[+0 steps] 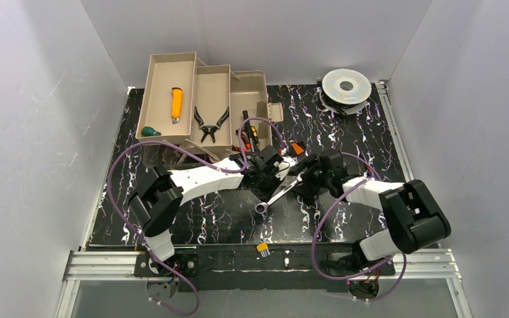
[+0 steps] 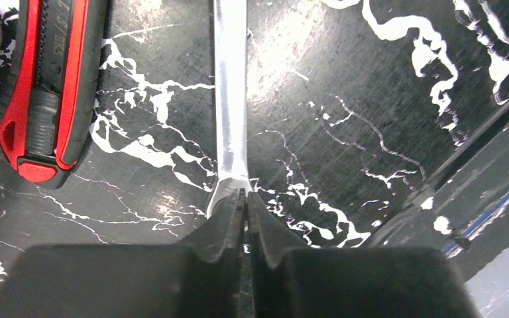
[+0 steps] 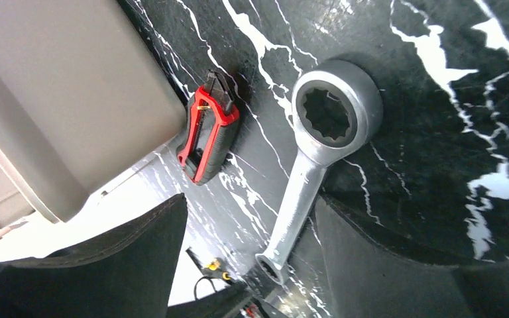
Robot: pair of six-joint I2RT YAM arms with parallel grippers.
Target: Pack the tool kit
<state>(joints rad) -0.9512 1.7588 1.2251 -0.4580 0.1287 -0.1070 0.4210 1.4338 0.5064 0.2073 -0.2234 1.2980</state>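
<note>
The tan toolbox (image 1: pixel 248 89) stands open at the back left, with a yellow knife (image 1: pixel 176 104) in one fold-out tray and pliers (image 1: pixel 210 124) in the other. A silver wrench (image 1: pixel 275 194) lies slanted mid-mat, its ring end (image 3: pixel 335 112) free. My left gripper (image 2: pixel 244 193) is shut on nothing just above the wrench's other end, and the shaft (image 2: pixel 230 99) runs away from the tips. My right gripper (image 3: pixel 252 265) is open astride the same shaft, which lies close to one finger (image 3: pixel 384 265). A red-and-black knife (image 2: pixel 46 86) lies on the mat beside the wrench, near the box wall (image 3: pixel 59 99).
A round silver wire spool (image 1: pixel 346 86) sits at the back right of the black marbled mat (image 1: pixel 358 132). A green handle (image 1: pixel 149 131) lies in the toolbox's left tray. A small yellow part (image 1: pixel 263 249) rests on the front rail. White walls enclose three sides.
</note>
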